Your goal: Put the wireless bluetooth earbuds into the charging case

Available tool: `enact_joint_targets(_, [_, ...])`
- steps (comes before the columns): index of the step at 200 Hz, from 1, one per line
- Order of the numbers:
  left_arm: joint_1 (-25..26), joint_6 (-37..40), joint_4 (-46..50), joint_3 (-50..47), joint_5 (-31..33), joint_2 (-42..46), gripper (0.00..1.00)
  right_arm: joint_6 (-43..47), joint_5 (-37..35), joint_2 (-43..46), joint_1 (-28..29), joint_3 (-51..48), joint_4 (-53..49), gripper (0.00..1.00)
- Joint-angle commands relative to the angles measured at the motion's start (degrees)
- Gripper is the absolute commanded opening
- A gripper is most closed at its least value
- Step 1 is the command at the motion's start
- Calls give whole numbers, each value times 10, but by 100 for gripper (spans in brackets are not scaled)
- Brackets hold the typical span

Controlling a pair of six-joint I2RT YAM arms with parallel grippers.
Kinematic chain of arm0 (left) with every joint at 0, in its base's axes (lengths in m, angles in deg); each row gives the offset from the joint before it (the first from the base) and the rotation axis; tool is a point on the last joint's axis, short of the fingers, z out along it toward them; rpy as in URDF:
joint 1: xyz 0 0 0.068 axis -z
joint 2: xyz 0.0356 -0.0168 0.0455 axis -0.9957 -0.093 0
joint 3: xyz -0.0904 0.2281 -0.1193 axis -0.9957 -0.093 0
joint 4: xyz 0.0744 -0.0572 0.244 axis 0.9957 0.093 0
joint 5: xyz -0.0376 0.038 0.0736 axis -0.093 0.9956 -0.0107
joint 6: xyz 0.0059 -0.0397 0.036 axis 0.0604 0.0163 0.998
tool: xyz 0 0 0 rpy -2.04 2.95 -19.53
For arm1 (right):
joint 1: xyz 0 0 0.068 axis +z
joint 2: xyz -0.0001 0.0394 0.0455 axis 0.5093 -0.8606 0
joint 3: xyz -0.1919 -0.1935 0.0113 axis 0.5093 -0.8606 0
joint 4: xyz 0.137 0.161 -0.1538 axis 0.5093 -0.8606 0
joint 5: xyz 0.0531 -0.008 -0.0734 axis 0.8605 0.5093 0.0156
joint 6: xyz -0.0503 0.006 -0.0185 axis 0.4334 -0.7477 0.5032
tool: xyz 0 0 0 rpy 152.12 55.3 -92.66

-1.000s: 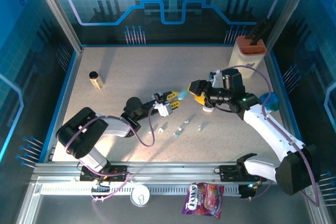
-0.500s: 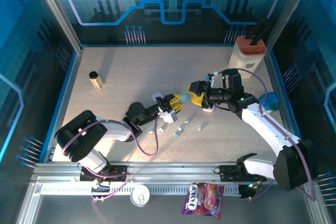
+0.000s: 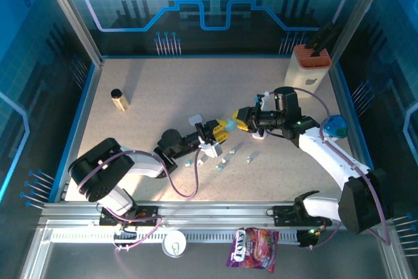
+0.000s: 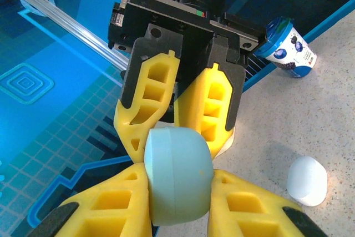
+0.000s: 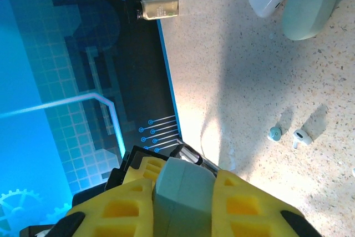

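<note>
Left hand (image 3: 217,131) and right hand (image 3: 238,117) meet in the top view, both pinching one pale charging case (image 3: 228,123); the earbuds (image 3: 223,161) lie on the desk (image 3: 163,89) nearby. The left wrist shows the case smooth and round, likely slippery. The right wrist shows tiny earbuds, likely light; pinch their stems gently.

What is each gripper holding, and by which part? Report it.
Both hold the same pale teal case: the left gripper clamps its sides at one end, the right gripper the opposite end.
</note>
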Motion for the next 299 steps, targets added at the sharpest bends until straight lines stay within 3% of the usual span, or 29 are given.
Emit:
enact_joint_targets(1, [4,-10,-23,-9,13,6,1,24,4,6,1,-1,3,12])
enact_joint_targets(24, [9,-25,-23,-11,28,6,36,43,-19,19,0,-7,24,9])
enact_joint_targets(51, [26,-59,-23,-14,70,8,66,65,-51,42,-1,-34,95,8])
enact_joint_targets(87, [68,-98,-23,-25,175,7,85,67,-85,55,-11,-57,145,4])
enact_joint_targets(133, [79,-216,-24,-40,225,24,83,61,-142,74,-18,-94,215,0])
enact_joint_targets(168, [79,-269,-24,-56,228,42,99,51,-164,85,-19,-108,259,0])
enact_joint_targets(197, [79,-372,-19,-64,257,74,99,25,-174,96,-19,-114,283,0])
enact_joint_targets(231, [73,-483,148,-23,260,149,99,-13,-176,106,-14,-117,308,0])
enact_joint_targets(245, [74,-506,186,0,230,155,99,-26,-170,109,-12,-116,322,0])
enact_joint_targets(299, [67,-591,75,25,199,91,96,-61,-166,129,1,-117,378,0])
